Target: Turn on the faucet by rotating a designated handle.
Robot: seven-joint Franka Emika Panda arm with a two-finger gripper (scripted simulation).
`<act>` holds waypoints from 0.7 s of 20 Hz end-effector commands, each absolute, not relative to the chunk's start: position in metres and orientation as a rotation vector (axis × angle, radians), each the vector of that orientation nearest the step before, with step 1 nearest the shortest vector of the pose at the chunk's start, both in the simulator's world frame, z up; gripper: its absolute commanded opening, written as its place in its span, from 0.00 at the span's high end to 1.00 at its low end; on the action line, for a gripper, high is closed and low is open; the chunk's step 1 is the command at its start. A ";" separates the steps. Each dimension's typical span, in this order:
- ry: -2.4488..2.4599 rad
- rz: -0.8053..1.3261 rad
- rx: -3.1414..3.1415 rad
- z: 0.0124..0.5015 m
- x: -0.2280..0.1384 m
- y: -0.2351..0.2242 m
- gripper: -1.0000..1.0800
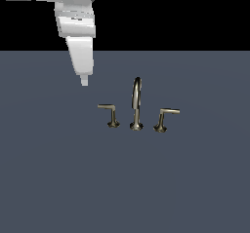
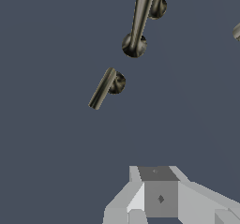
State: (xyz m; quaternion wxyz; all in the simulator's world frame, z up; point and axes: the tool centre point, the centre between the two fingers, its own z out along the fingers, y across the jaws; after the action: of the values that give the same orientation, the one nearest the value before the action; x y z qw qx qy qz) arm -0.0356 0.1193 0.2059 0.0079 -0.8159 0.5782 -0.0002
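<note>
Overall: one white arm above a flat slate-grey floor [image 1: 58, 178], black backdrop behind.
Faucet [image 1: 136, 105]: small brass-grey set near the middle of the exterior view; a tall thin arched spout on a flared base, a lever on each side.
Handle [image 1: 111, 113]: the lever on the exterior view's left of the spout; upright short post on a flared foot, thin straight arm reaching out toward that view's left, roughly level.
Twin lever [image 1: 164, 118]: on the exterior view's right of the spout; post leans, arm thicker, pointing to that view's right.
Spacing: the three bases stand in a row, apart from one another, none touching.
Gripper [image 1: 84, 79]: hangs from the upper left of the exterior view, tip pointing down, above and to that view's left of the handle, clear of it with open floor between.
Gripper state: it has hold of nothing; in the exterior view the fingers merge into one pale tip, and the wrist view shows only grey and white blocks of the gripper [image 2: 157, 197], so how far the jaws are parted I cannot tell.
Wrist view: the handle [image 2: 104, 87] seen from above, its arm a short bar off a round foot; the spout [image 2: 140, 19] beyond it as a long bar.
Writing: no readable marks, labels or brands on any surface.
</note>
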 end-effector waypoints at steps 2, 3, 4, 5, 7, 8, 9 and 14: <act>1.891 -0.002 -2.492 0.190 -0.020 0.117 1.00; 1.916 -0.002 -2.474 0.186 -0.015 0.116 1.00; 1.942 -0.002 -2.455 0.181 -0.011 0.115 1.00; 1.968 -0.003 -2.436 0.176 -0.006 0.114 1.00; 2.022 -0.003 -2.393 0.165 0.005 0.111 1.00; 2.050 -0.004 -2.371 0.160 0.010 0.109 1.00; 2.078 -0.004 -2.348 0.154 0.015 0.107 1.00; 2.206 -0.005 -2.234 0.129 0.040 0.096 1.00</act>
State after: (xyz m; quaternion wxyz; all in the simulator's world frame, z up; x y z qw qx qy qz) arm 0.0324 0.0996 0.1366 0.0016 -0.7231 0.6907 -0.0009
